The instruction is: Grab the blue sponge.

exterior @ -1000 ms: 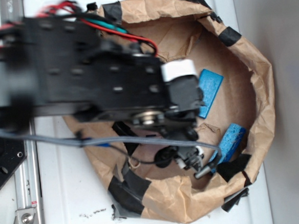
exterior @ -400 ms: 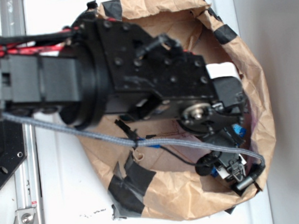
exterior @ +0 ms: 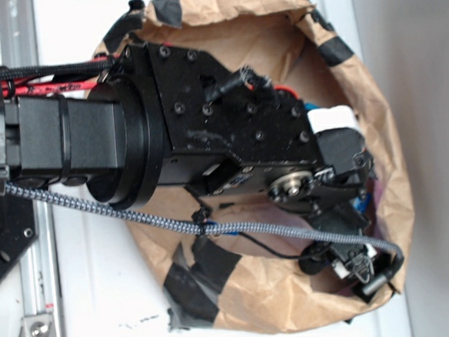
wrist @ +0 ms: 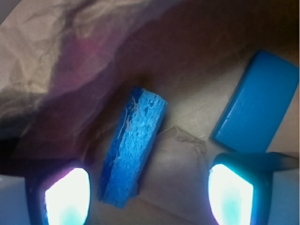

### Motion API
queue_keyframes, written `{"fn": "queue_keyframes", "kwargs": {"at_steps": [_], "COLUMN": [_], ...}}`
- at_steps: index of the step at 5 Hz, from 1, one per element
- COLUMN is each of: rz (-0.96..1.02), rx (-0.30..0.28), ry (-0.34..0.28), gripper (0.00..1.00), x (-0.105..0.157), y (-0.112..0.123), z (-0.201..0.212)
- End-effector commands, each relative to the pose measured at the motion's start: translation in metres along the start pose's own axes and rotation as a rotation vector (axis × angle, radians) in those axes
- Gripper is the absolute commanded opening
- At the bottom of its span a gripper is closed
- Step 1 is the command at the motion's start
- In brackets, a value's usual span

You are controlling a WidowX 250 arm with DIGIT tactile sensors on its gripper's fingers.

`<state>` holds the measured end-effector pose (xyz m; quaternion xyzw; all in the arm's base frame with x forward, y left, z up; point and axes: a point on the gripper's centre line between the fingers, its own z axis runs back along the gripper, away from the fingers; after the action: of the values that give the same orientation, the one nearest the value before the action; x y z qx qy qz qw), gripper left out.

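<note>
The claw hangs wide open over the blue sponge, which lies between its fingertips, nearer the left one, in the paper bag. Closing off-centre could push the sponge aside, or catch the blue block just beside it.

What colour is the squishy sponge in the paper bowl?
The sponge is bright blue with a holey, rough surface. The wrist view shows it best.

We see even, bright exterior light; the wrist view is dim and shadowed, its tool fingertips blown out by glare.
</note>
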<state>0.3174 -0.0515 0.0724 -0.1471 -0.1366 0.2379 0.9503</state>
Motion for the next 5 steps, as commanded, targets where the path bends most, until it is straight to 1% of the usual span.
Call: {"fn": "queue_keyframes", "kwargs": {"at_steps": [1,2,3,4,5], "rz": [0.015,-0.005,-0.052,-0.100,-0.159], "rx": [-0.115,-0.099,-0.058,-0.011,-0.015], "ry": [-0.089,-0.112,-0.089,-0.073,-0.113], "gripper": [1.00,1.00,1.00,0.00,0.00], "x": [0.004,0.010,0.005,-0.006,-0.013], "y": [-0.022,-0.028,-0.025,-0.015,-0.015], "z": [-0.009,-0.013,-0.026,-0.025,-0.008]}}
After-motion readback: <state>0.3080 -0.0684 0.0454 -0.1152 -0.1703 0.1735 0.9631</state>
